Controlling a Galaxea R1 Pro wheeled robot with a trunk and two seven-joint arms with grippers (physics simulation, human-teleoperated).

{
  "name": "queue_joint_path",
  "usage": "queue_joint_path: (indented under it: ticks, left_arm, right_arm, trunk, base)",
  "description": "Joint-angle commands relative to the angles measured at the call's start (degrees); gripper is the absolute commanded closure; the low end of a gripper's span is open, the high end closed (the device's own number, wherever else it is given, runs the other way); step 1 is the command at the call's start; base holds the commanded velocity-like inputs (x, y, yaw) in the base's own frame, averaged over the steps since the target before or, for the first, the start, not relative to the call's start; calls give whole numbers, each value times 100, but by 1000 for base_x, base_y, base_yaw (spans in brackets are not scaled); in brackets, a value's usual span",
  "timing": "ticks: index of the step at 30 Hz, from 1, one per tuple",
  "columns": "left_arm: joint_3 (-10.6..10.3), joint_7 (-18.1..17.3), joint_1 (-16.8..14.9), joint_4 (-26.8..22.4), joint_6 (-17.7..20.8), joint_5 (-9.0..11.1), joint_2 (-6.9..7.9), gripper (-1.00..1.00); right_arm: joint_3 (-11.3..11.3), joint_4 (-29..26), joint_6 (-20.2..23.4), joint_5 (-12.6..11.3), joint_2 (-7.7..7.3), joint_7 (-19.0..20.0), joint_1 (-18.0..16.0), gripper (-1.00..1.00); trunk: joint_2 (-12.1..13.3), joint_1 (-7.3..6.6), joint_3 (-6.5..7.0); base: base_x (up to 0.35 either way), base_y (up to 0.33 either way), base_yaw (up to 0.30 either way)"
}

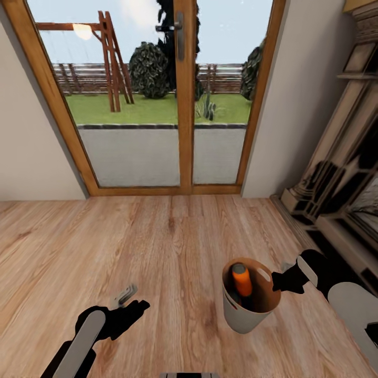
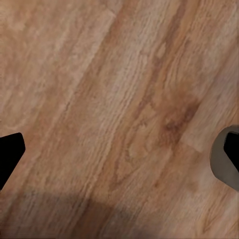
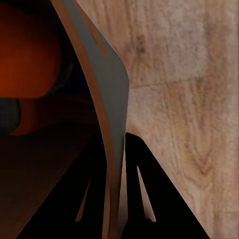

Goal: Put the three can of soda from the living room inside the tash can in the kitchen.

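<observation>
The grey trash can [image 1: 242, 317], tan-brown inside, is at the lower right of the head view above the wood plank floor. My right gripper [image 1: 276, 282] is shut on its rim; in the right wrist view the fingers [image 3: 144, 194] pinch the bin's wall [image 3: 107, 94]. An orange soda can [image 1: 242, 281] stands inside, also seen as an orange shape [image 3: 30, 55] in the right wrist view. Something dark lies beside it, too dim to name. My left gripper [image 1: 131, 303] hangs open at the lower left, its fingertips [image 2: 10, 154] wide apart over bare floor.
Wood-framed glass doors [image 1: 178, 105] stand straight ahead, with a garden behind them. The carved-stone fireplace [image 1: 341, 184] runs along the right side, close to my right arm. Pale walls flank the doors. Open plank floor [image 1: 157, 247] lies between me and the doors.
</observation>
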Motion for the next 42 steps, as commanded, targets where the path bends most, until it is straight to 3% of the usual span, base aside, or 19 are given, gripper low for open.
queue_joint_path:
  ticks: [1,15,20,26,41,42]
  left_arm:
    - [-2,0,0,0,0,0,1,-100]
    - [-6,-16,0,-8,0,0,-6,-100]
    - [-6,-18,0,-13,7,5,-8,-100]
    - [-14,0,0,-10,8,1,-19,-100]
    - [-16,-17,0,-53,27,7,-29,-100]
    - [-15,-18,0,-57,35,12,-31,-100]
  right_arm:
    - [-23,-2,19,-177,1,39,-2,100]
    - [-23,-10,19,-177,1,34,3,100]
    - [-20,-14,19,-177,1,34,5,100]
    - [-23,-22,19,-177,1,33,5,100]
    - [-17,-29,19,-169,1,33,5,100]
    - [-16,-29,19,-164,1,33,5,-100]
  trunk:
    - [-2,1,-22]
    - [-21,38,-332]
    - [-21,38,-332]
    - [-29,53,-465]
    - [-36,66,-576]
    - [-36,66,-576]
  base:
    - [0,0,0]
    - [0,0,0]
    - [0,0,0]
    - [0,0,0]
    - [0,0,0]
    - [0,0,0]
